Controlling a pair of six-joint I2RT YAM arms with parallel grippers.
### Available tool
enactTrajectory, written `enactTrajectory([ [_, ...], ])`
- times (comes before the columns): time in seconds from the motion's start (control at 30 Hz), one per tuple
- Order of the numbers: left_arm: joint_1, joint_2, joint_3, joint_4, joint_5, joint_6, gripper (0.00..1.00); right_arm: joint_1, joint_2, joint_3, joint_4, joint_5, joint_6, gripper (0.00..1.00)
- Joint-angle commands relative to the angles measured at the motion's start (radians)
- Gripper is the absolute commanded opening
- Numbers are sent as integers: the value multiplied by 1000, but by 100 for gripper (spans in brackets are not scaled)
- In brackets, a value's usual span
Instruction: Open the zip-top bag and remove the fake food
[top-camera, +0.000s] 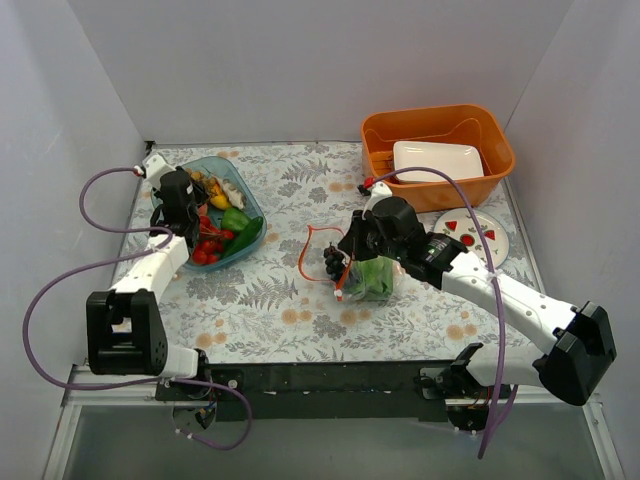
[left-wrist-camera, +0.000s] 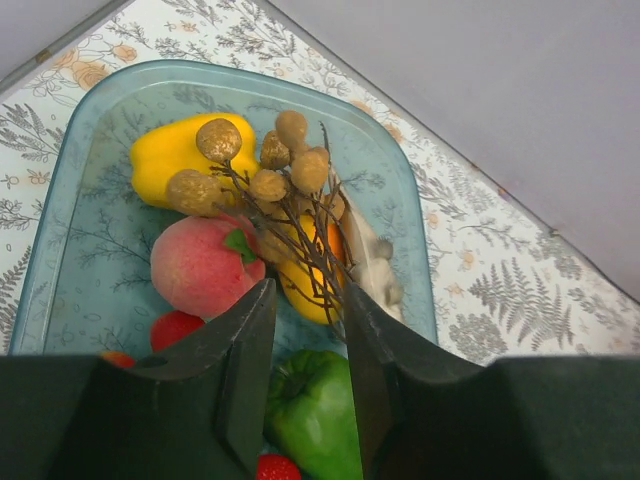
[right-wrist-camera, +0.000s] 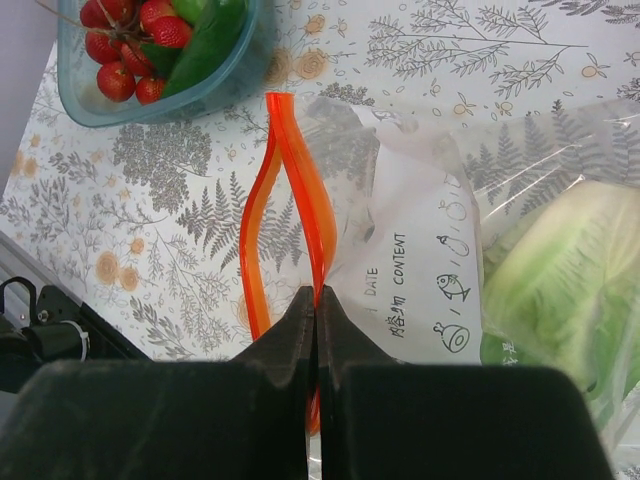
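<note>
The zip-top bag (top-camera: 372, 278) lies mid-table, its red-orange zip strip (right-wrist-camera: 290, 190) spread into an open loop. A light-green lettuce (right-wrist-camera: 560, 290) is inside the bag. My right gripper (right-wrist-camera: 317, 295) is shut on one side of the zip strip; it also shows in the top view (top-camera: 342, 264). My left gripper (left-wrist-camera: 305, 295) is open over the teal tray (left-wrist-camera: 60, 200); it also shows in the top view (top-camera: 183, 208). The brown cluster (left-wrist-camera: 262, 165) on thin twigs lies in the tray, its stems reaching between the open fingers. A dark-green cucumber (top-camera: 247, 236) lies in the tray.
The tray also holds a yellow pepper (left-wrist-camera: 165, 155), a peach (left-wrist-camera: 200, 265), a green pepper (left-wrist-camera: 315, 415) and red tomatoes (top-camera: 205, 250). An orange basket (top-camera: 380, 135) with a white dish (top-camera: 438, 160) stands back right. A round plate (top-camera: 497, 222) lies beside my right arm.
</note>
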Motion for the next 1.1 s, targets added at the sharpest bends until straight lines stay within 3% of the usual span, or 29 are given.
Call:
enactTrajectory([
  [0.0,-8,-113,-32,1,49,-30,37,-1,-37,2,15,30,-6,1],
  [0.17,-9,-217,-51,-59,88,-48,41,-1,-37,0,7,40,-6,1],
  [0.37,-72,-318,-32,-185,235,-85,38,-1,-27,4,-8,65,-4,1],
  [0.6,-542,-363,-23,-286,108,-162,33,-1,-25,4,-29,91,13,1],
  [0.77,-769,-290,-12,-265,67,-238,30,2,-28,-4,-39,109,25,1],
  [1.07,-902,-170,-25,-202,51,-297,27,27,-17,-49,-36,137,65,1],
])
